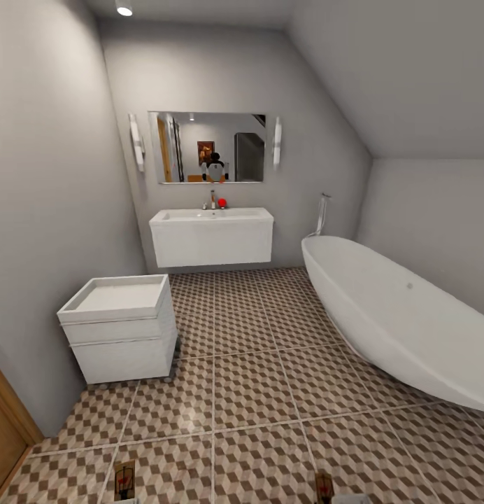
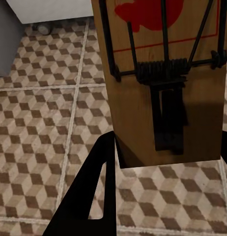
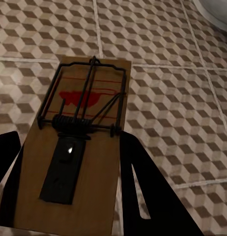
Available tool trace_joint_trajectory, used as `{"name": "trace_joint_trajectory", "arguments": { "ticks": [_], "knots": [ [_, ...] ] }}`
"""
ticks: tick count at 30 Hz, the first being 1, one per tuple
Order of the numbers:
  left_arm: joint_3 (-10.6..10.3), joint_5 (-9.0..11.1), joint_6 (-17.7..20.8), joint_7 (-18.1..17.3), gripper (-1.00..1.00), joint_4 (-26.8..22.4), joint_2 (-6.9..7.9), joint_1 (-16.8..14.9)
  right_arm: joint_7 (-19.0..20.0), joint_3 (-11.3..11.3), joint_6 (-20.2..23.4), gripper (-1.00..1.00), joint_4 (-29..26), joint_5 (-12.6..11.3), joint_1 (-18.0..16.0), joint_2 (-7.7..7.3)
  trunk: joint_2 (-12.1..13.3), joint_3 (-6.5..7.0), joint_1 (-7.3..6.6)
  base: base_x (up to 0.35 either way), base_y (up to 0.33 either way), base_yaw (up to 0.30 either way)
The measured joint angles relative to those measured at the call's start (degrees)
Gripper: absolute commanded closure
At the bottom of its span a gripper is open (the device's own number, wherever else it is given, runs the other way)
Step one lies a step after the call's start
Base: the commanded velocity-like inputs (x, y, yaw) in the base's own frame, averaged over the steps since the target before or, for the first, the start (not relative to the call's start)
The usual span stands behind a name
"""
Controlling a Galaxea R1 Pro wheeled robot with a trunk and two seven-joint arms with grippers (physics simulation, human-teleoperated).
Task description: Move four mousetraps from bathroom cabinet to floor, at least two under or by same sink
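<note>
1. Both end effectors carry a mousetrap each: the left end effector (image 2: 162,152) is closed on the lower end of one mousetrap (image 2: 162,83), its dark fingers (image 2: 96,196) flanking the board, and the right end effector (image 3: 69,196) is clamped the same way on a second mousetrap (image 3: 76,147).
2. From the head camera both traps show at the bottom edge, one (image 1: 124,479) on the robot's left and one (image 1: 324,484) on its right, well short of the sink (image 1: 212,217).
3. Below each held trap lies the bathroom floor (image 1: 256,392) with its cube-pattern tiles; neither trap looks set down yet.
4. Straight ahead, the sink hangs on the far wall above open floor, with a white bathtub (image 1: 403,322) to its right and a square white cabinet (image 1: 119,329) nearer, to its left.
5. My reading: two of four traps are in hand, none is placed. These two should go under or beside the sink, then two more need fetching.
</note>
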Motion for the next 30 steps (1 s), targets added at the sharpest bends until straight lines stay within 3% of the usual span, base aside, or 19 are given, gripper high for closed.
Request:
{"name": "trace_joint_trajectory", "arguments": {
  "ticks": [30],
  "knots": [
    [0.01,0.01,-0.09,-0.02,1.0,0.0,-0.1,0.0,0.02,-0.04,-0.02,1.0,0.25,-0.11,-0.01,-0.13,0.0,0.0,0.0,0.0,0.0,0.0]
  ]
}}
